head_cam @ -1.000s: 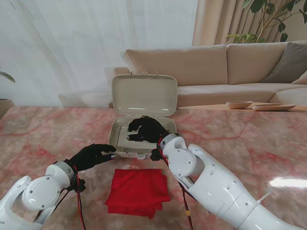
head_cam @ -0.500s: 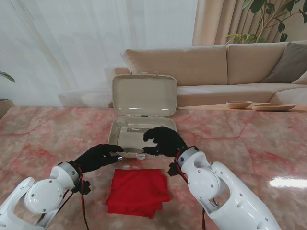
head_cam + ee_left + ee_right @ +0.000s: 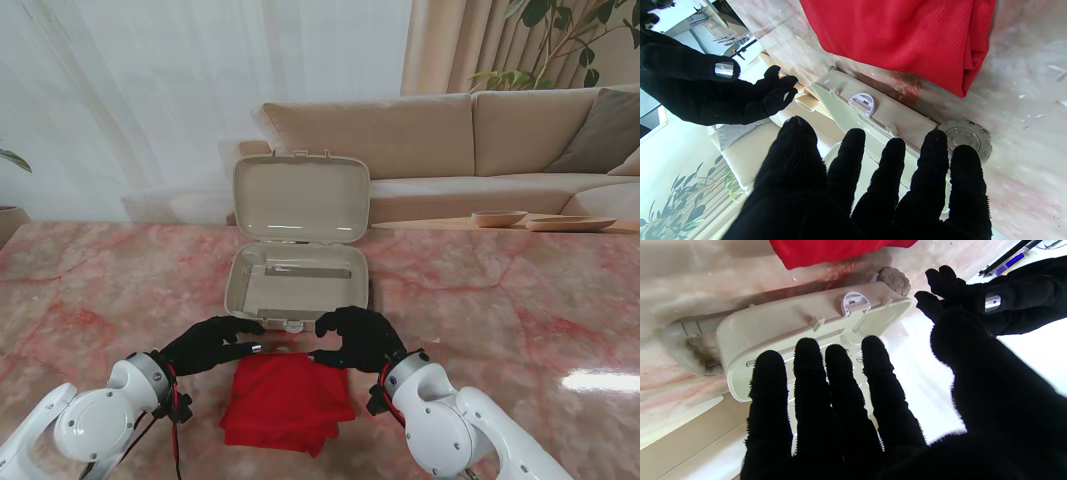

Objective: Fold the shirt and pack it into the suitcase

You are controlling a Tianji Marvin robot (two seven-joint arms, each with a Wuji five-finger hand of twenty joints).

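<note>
Red folded shirt (image 3: 288, 399) lies on table (image 3: 520, 300), just in front of open suitcase (image 3: 297, 285). Left hand (image 3: 207, 343) and right hand (image 3: 355, 337) hover at its far edge, fingers apart, empty, likely positioned to lift it.

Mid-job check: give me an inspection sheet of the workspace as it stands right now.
Surface: pink marble table, no spills seen.
Job's things: red shirt folded, on the table nearer to me than the suitcase; suitcase open, lid upright, nothing packed.
Clutter: nothing seen on the table.
Hands: left hand and right hand open, at the shirt's far edge, holding nothing.
Cables: red and black wires along the left wrist.
Surroundings: sofa, curtain, plant, tray and bowl behind.
</note>
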